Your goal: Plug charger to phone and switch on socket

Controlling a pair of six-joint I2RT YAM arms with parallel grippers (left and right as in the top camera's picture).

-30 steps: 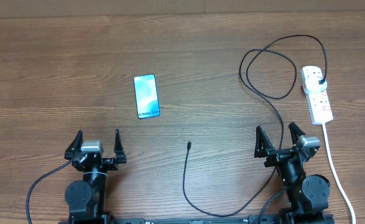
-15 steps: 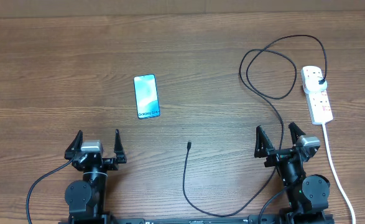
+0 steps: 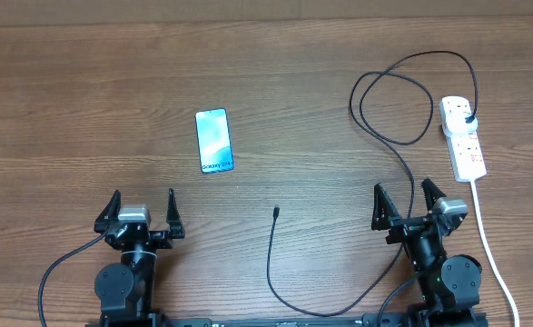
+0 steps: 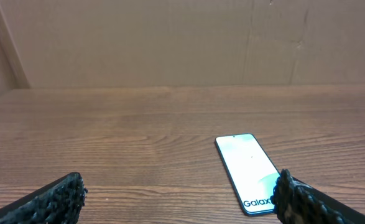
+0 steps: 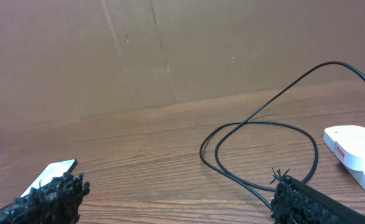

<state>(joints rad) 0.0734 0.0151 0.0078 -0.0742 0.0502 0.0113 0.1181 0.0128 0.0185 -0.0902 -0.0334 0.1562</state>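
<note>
Nothing has moved since the earlier frames; no step looks begun. Left end effector: jaws wide apart, empty. Phone lies flat on the desk, screen lit. Charger tip lies loose, well apart from the phone. Right end effector: wide apart, empty. Charger's black plug sits in the socket. Next, probably: grasp the tip.

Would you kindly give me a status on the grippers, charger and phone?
Left gripper and right gripper open, empty. Charger tip loose on table, not in phone; other end in socket. Nothing in the way.
</note>
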